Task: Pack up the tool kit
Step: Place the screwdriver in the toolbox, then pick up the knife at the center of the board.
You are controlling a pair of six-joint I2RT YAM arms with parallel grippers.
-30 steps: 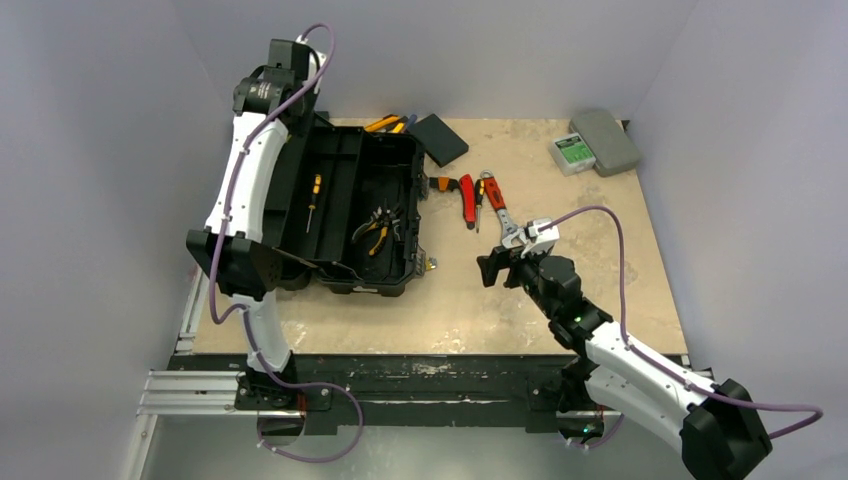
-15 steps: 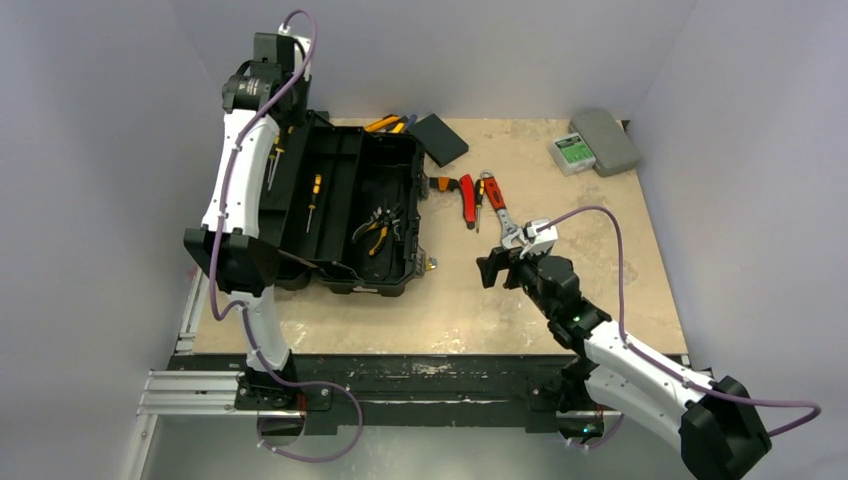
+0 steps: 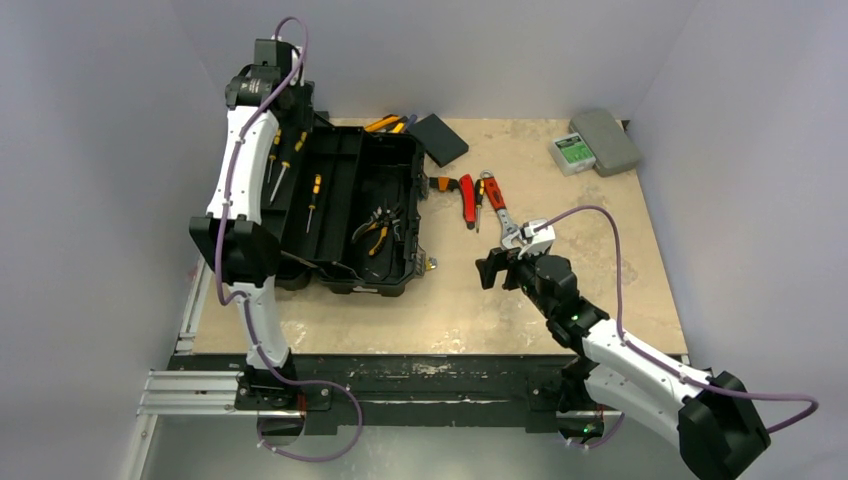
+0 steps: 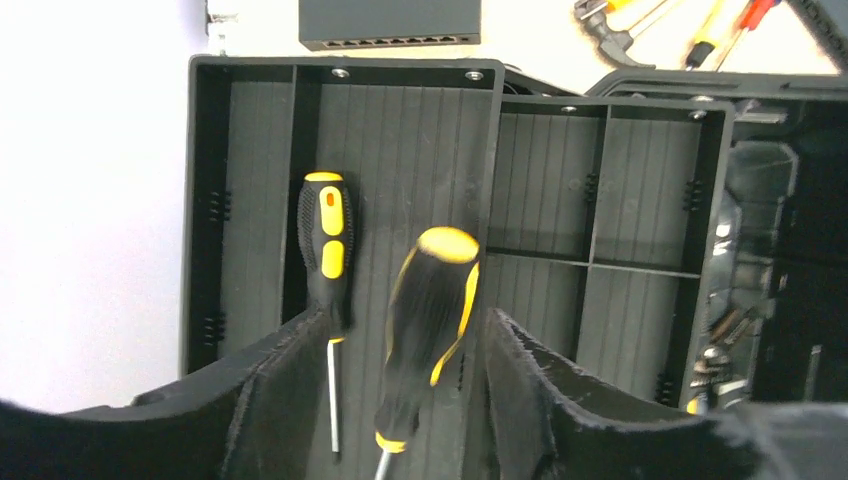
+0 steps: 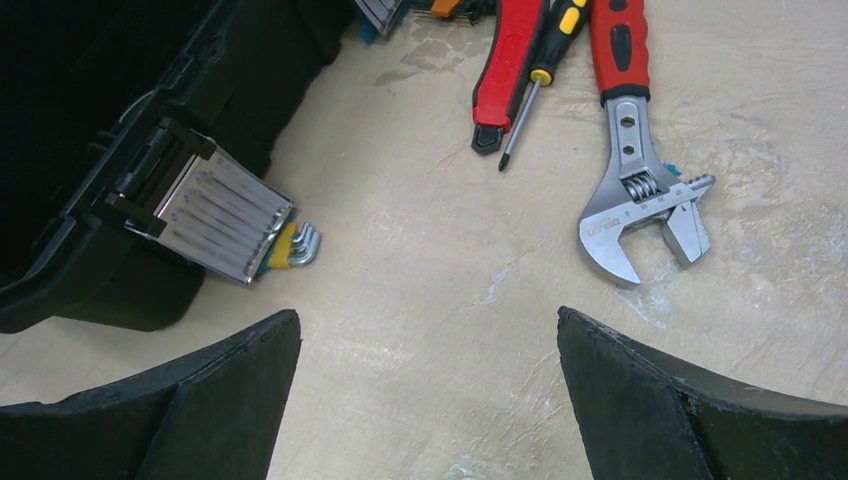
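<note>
Left wrist cam: screwdriver (image 4: 430, 310) inside my left hand (image 4: 400, 325) is motion-blurred, shaft cut off at the bottom edge; can't tell if it's resting on anything. Overhead, that hand is hidden behind my left arm (image 3: 240, 170). Right wrist cam: handles of wrench (image 5: 640, 200), red-handled tool (image 5: 510, 60) and small screwdriver (image 5: 545, 55) run off the top edge. The toolbox (image 5: 70, 270) is cropped top-left, hex keys (image 5: 298, 245) half hidden under its latch (image 5: 215, 215).
</note>
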